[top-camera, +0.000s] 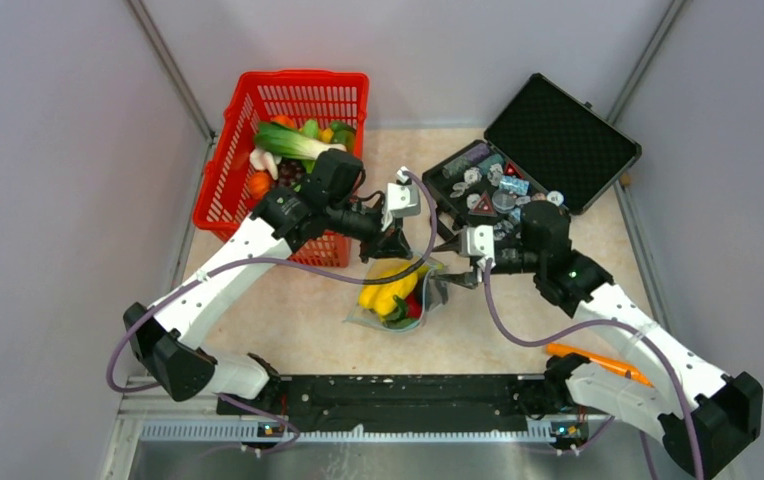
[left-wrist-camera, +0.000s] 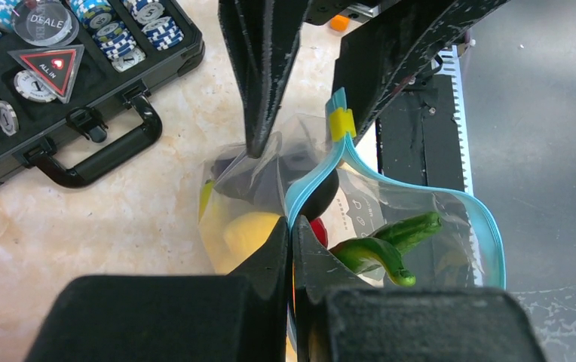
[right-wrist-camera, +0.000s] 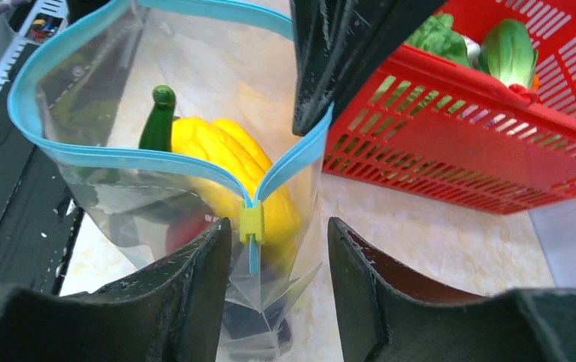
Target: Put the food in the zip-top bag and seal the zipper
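Note:
The clear zip-top bag (top-camera: 398, 300) stands on the table with its mouth open. It holds food: yellow pieces (right-wrist-camera: 221, 151), a dark green one (right-wrist-camera: 157, 121) and a red one (left-wrist-camera: 317, 230). My left gripper (left-wrist-camera: 292, 226) is shut on the light-blue zipper (left-wrist-camera: 323, 173) at one end of the mouth; in the top view it (top-camera: 390, 245) is over the bag's far side. My right gripper (right-wrist-camera: 277, 249) is open, its fingers either side of the yellow slider (right-wrist-camera: 252, 222) at the bag's corner, not touching it. More food (top-camera: 293, 142) lies in the red basket.
The red mesh basket (top-camera: 226, 190) stands at the back left, close behind the bag (right-wrist-camera: 458, 128). An open black case (top-camera: 558, 135) with chips and trinkets (left-wrist-camera: 51, 60) is at the back right. An orange stick-like tool (top-camera: 598, 362) lies near the right arm's base.

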Robot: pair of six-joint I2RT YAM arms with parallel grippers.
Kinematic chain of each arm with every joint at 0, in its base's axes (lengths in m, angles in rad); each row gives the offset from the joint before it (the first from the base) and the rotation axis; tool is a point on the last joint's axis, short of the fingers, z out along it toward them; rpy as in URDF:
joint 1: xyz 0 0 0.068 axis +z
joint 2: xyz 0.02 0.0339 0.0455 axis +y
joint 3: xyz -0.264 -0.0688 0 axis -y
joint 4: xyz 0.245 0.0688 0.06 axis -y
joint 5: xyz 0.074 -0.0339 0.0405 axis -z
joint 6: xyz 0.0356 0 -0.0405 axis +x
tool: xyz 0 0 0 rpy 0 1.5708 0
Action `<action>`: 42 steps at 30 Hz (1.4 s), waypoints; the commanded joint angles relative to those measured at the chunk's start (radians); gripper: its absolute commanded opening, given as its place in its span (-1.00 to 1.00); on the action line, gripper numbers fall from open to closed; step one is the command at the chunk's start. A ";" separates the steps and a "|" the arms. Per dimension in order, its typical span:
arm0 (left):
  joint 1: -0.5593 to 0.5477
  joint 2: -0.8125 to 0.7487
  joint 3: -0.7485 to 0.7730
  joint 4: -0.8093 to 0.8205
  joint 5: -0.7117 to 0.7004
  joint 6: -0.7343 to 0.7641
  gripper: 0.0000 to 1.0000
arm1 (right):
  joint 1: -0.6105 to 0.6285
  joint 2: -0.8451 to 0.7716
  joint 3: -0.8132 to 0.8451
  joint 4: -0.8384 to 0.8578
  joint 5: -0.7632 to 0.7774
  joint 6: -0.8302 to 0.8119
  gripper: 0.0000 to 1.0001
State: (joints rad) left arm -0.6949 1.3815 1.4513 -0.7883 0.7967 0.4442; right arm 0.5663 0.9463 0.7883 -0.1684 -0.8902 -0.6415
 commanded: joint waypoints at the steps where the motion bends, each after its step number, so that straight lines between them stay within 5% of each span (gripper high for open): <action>1: 0.001 -0.003 0.048 0.016 0.046 0.013 -1.00 | -0.007 -0.016 0.043 -0.018 -0.096 -0.022 -0.08; 6: 0.001 -0.006 0.049 0.018 0.053 0.008 -1.00 | -0.008 0.012 0.043 -0.041 -0.063 -0.017 -0.78; 10: 0.001 -0.005 0.047 0.015 0.050 0.008 -1.00 | -0.009 -0.004 0.011 0.058 -0.018 0.043 -1.00; 16: 0.001 -0.005 0.046 0.017 0.009 -0.009 -0.84 | -0.009 -0.041 0.011 0.072 0.036 0.092 -1.00; 17: 0.001 -0.004 0.047 0.022 -0.001 -0.017 -0.58 | -0.009 -0.041 0.020 0.058 0.048 0.101 -1.00; 18: 0.001 -0.004 0.049 0.035 -0.023 -0.033 0.09 | -0.009 -0.039 0.030 0.046 0.060 0.116 -1.00; 19: 0.001 -0.004 0.055 0.046 -0.050 -0.059 0.32 | -0.009 -0.036 0.045 0.029 0.073 0.136 -1.00; 26: 0.001 -0.083 0.044 0.218 -0.072 -0.130 0.84 | -0.009 0.021 0.161 -0.103 0.109 0.343 -1.00; 30: -0.002 -0.090 0.012 0.342 0.007 -0.184 0.86 | -0.009 0.031 0.146 -0.097 0.095 0.412 -1.00; 42: -0.114 0.012 0.031 0.304 -0.072 -0.184 0.25 | -0.009 0.033 0.114 -0.043 0.121 0.522 -1.00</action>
State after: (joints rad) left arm -0.7818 1.3960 1.4788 -0.5240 0.7483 0.2680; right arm 0.5606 0.9848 0.8917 -0.2729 -0.7727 -0.1703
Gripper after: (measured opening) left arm 0.690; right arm 0.006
